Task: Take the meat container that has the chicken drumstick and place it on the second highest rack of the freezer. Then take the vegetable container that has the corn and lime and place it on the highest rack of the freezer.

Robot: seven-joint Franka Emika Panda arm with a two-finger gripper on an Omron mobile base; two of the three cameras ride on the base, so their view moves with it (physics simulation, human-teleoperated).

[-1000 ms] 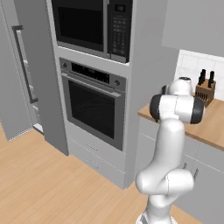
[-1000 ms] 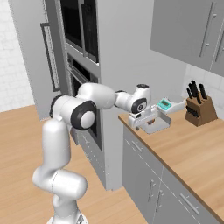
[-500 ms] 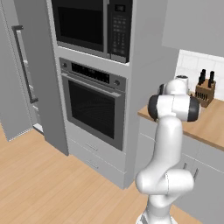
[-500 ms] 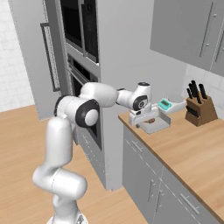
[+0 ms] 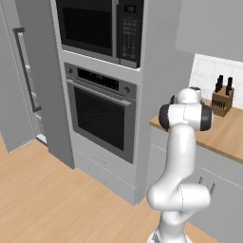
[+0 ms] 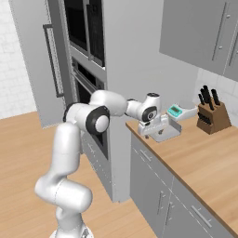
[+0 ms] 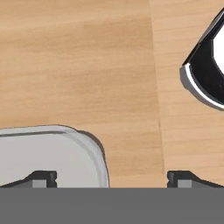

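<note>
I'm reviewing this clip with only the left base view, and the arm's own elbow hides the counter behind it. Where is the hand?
Observer: In the right base view the hand hangs low over a grey tray near the end of the wooden counter.
Operator: Is it gripping that tray?
Observer: No. In the hand view the fingertips stand wide apart, one over the tray's rounded corner and the other over bare wood.
Operator: Which food is in the tray?
Observer: I cannot tell. The part of the tray seen in the hand view is plain grey with nothing on it.
</note>
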